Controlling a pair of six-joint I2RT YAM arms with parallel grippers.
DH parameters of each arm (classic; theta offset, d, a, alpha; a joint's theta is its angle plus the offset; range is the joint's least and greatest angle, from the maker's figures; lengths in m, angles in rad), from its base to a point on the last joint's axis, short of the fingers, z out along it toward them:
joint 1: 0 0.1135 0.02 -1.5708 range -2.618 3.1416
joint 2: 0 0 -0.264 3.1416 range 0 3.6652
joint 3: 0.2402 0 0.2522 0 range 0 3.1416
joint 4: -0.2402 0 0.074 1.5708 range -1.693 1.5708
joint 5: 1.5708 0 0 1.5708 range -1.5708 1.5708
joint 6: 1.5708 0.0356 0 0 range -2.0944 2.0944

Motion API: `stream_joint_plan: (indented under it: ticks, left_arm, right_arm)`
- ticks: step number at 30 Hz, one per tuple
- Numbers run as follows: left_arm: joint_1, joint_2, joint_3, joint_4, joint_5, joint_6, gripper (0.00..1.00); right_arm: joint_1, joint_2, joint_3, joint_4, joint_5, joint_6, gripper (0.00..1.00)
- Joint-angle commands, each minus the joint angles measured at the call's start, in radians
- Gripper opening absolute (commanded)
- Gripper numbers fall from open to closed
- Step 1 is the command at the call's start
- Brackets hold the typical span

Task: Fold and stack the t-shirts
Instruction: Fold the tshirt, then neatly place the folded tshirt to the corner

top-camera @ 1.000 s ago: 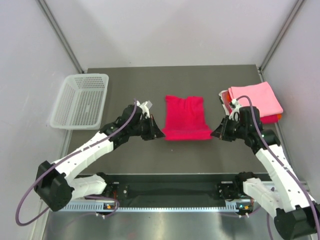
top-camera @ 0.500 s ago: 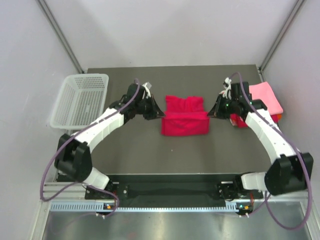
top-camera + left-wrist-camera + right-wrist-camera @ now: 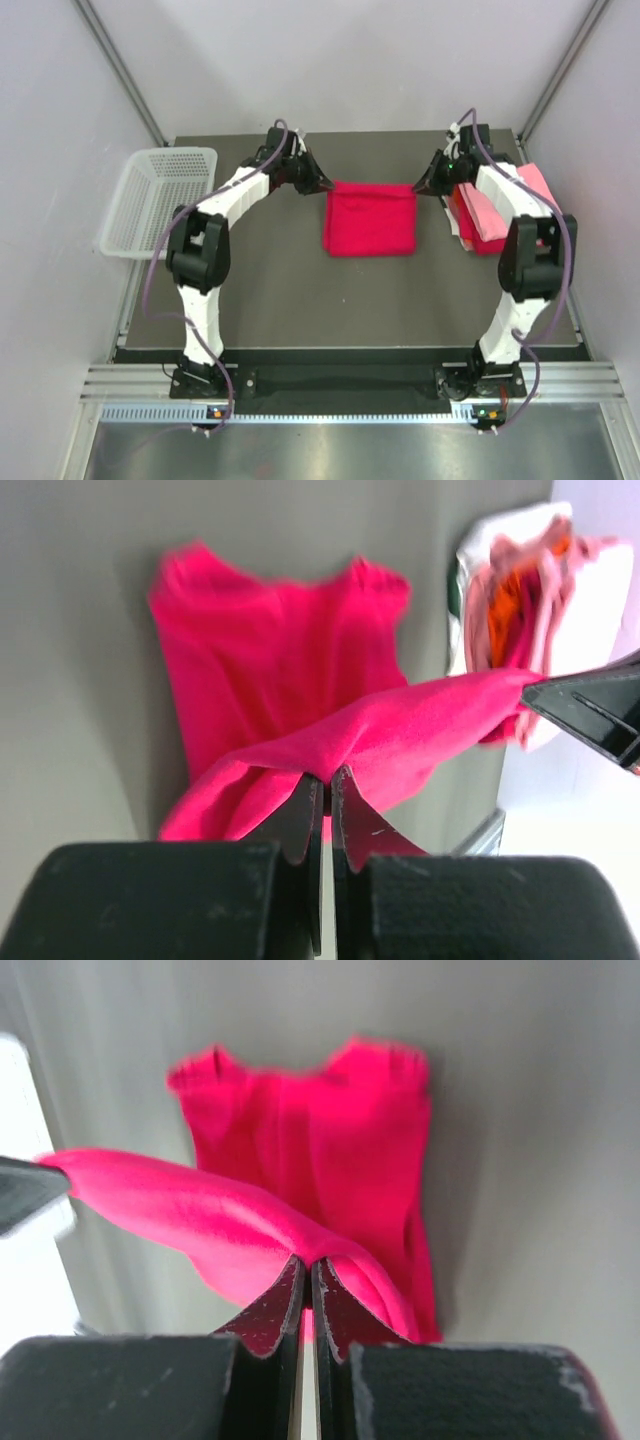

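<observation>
The crimson-magenta t-shirt [image 3: 369, 218] lies mid-table, its near half folded over toward the back. My left gripper [image 3: 323, 185] is shut on the shirt's left corner at the far edge; in the left wrist view [image 3: 327, 777] the cloth [image 3: 300, 670] stretches from its jaws across to the other gripper. My right gripper [image 3: 417, 185] is shut on the right corner, and in the right wrist view [image 3: 306, 1265] the shirt [image 3: 320, 1150] hangs from the pinch. A stack of folded t-shirts, pink on top [image 3: 495, 205], with red and orange beneath, sits at the right edge.
A white perforated basket [image 3: 160, 200] stands at the left edge of the dark table [image 3: 350, 300]. Grey walls close in on three sides. Both arms stretch far toward the back of the table.
Both grippers moved from the shirt's near corners to the far edge, carrying the hem over the shirt. The shirt now shows as a shorter folded rectangle.
</observation>
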Motion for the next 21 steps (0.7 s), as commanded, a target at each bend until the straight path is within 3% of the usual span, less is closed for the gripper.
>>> stream_joint_plan:
  ticks: [1,2,4,5,6,8,10,14,18,21]
  left_arm:
    - [0.047,0.125,0.112,0.080,0.062,-0.057,0.02]
    - [0.052,0.146,0.137,0.144,0.067,-0.070,0.40]
    - [0.059,0.186,0.157,0.182,0.064,-0.081,0.92]
    - [0.059,0.193,0.165,0.195,0.063,-0.074,0.99]
    - [0.059,0.191,0.166,0.192,0.063,-0.067,0.99]
    - [0.058,0.148,0.122,0.188,0.028,-0.021,0.99]
    - [0.053,0.084,0.067,0.191,0.003,0.034,0.99]
    - [0.041,-0.001,-0.082,0.189,-0.061,0.105,0.96]
    - [0.019,-0.039,-0.170,0.197,-0.121,0.148,0.92]
    - [0.015,-0.030,-0.199,0.200,-0.130,0.157,0.88]
  right_arm:
    - [-0.019,0.123,0.154,0.090,-0.003,0.050,0.01]
    - [-0.021,0.148,0.186,0.096,0.013,0.059,0.31]
    - [-0.018,0.176,0.230,0.127,0.065,0.072,0.56]
    - [-0.014,0.170,0.214,0.133,0.113,0.072,0.69]
    - [-0.013,0.150,0.185,0.176,0.126,0.059,0.72]
    - [-0.013,0.054,0.103,0.239,0.176,0.047,0.87]
    - [-0.013,-0.059,-0.047,0.349,0.212,0.021,0.88]
    - [0.008,-0.183,-0.217,0.375,0.276,-0.138,0.82]
    - [0.045,-0.174,-0.157,0.199,0.341,-0.313,0.72]
    - [0.111,-0.172,-0.171,0.176,0.543,-0.374,0.71]
